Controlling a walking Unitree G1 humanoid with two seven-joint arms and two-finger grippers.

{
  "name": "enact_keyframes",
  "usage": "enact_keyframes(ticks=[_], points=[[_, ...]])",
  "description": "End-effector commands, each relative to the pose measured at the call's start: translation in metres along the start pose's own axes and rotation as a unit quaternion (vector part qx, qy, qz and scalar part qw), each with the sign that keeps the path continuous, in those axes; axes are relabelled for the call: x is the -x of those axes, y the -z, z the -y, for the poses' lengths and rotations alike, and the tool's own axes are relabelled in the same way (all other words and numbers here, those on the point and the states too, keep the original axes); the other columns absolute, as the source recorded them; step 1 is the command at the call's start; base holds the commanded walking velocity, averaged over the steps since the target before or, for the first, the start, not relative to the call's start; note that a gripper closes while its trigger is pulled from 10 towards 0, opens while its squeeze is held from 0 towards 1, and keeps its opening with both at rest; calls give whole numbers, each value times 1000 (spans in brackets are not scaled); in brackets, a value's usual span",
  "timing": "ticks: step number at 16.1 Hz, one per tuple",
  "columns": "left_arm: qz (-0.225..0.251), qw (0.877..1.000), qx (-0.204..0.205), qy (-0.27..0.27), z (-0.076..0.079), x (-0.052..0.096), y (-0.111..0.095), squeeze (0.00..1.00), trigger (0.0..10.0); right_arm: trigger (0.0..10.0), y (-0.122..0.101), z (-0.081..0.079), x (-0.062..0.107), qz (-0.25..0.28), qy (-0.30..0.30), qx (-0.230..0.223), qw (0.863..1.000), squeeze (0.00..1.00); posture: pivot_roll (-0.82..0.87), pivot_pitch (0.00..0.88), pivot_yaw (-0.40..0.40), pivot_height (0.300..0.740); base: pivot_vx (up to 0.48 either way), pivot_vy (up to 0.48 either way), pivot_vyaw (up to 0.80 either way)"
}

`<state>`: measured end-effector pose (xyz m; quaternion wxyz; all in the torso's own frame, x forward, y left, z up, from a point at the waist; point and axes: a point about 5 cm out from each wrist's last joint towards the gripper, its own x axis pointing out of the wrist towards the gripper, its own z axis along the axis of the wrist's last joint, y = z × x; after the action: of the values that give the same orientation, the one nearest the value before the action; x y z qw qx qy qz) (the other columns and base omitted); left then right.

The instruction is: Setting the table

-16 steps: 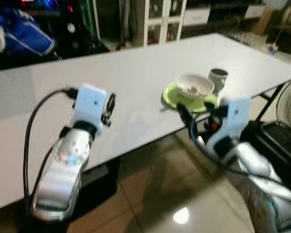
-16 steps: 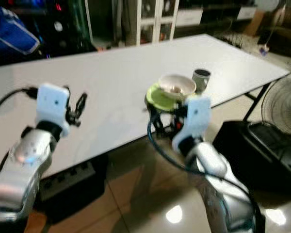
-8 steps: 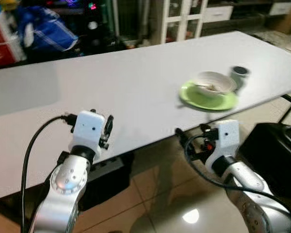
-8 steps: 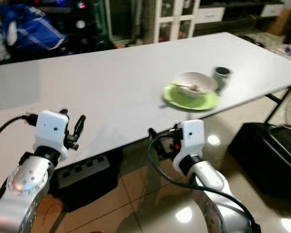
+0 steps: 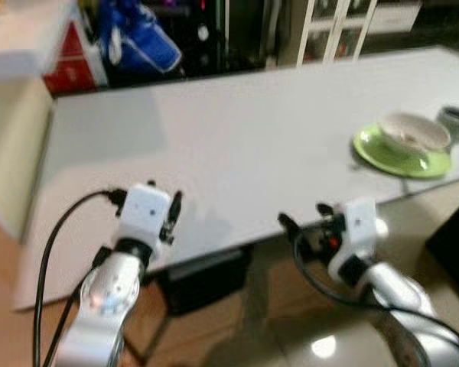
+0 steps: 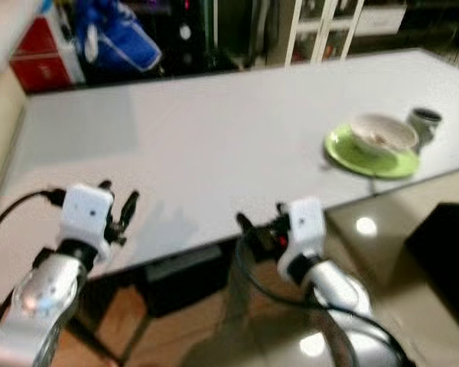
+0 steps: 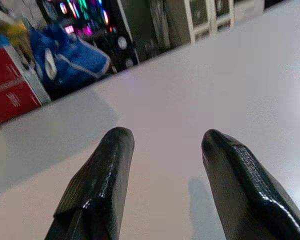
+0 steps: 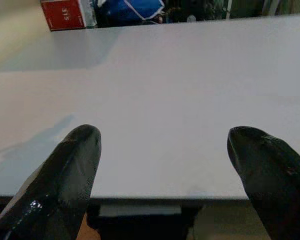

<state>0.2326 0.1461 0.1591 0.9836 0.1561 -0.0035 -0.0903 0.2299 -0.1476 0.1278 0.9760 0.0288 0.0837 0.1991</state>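
I hold the left tool (image 7: 162,175) and right tool (image 8: 165,165) at the near edge of the white table (image 5: 237,145), fingers apart and empty; the bowl (image 5: 413,131) sits on the green plate (image 5: 402,153) far right, beside the cup (image 5: 453,121)

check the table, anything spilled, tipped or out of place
Nothing stands out. The white bowl sits upright on the green plate, with the dark cup upright just beyond it, near the table's right end. No spill shows, though the frames are blurred.
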Motion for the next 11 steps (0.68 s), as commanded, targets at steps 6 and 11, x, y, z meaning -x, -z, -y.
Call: enact_keyframes(ticks=[6,11], points=[[-4,1000,-8,7,1,6,1,0,10000,10000,-5,1,4,24,-20,-8,999,0,32,0,-37,740,0,478,800],[-6,1000,-11,11,0,9,2,0,10000,10000,-4,6,7,40,-8,-40,998,0,36,0,-39,740,0,478,480]])
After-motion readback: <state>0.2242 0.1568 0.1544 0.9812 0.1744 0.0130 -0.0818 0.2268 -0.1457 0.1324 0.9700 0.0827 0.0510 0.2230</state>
